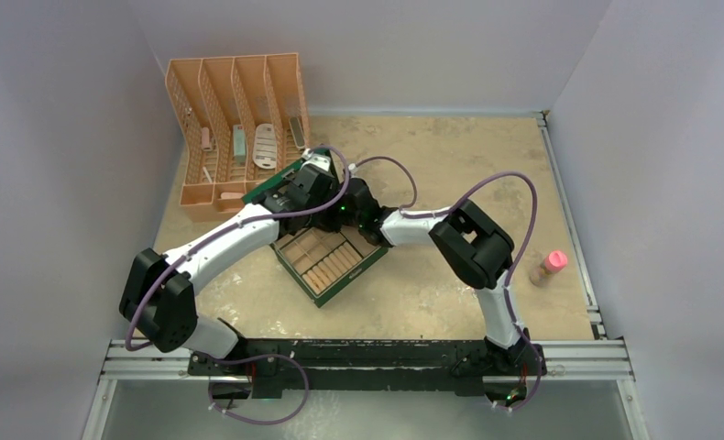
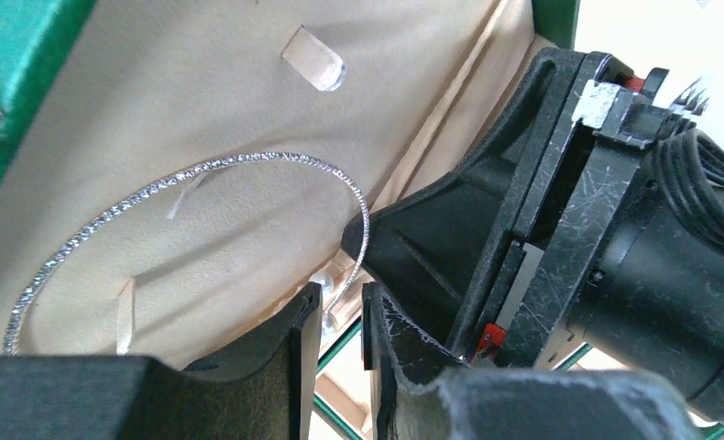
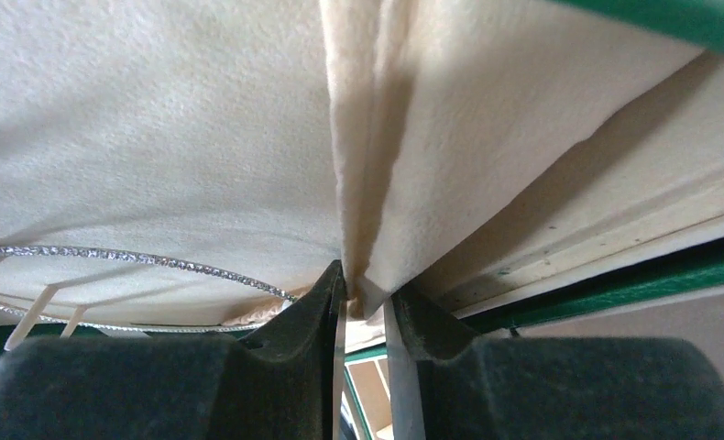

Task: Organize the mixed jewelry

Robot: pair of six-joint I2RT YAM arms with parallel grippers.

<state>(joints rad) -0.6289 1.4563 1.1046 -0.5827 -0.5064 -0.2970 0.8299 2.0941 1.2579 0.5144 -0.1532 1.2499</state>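
A green jewelry box (image 1: 377, 259) stands open at the table's middle, its lid (image 1: 276, 186) raised and lined in cream (image 2: 202, 82). A thin silvery glittering hoop (image 2: 248, 158) lies in an arc against that lining and also shows in the right wrist view (image 3: 111, 256). Its lower end runs down between the jaws of my left gripper (image 2: 342, 307), which stand a narrow gap apart, wider than the wire. My right gripper (image 3: 366, 298) is slightly open around a cream fold of the lining (image 3: 363, 183). In the top view, both grippers meet at the lid (image 1: 326, 188). Other jewelry is hidden.
A peach slotted rack (image 1: 235, 128) holding small items stands at the back left, just behind the lid. A small pink-capped bottle (image 1: 549, 267) stands at the right. The box's tan ring rolls (image 1: 326, 261) lie below the grippers. White walls enclose the table.
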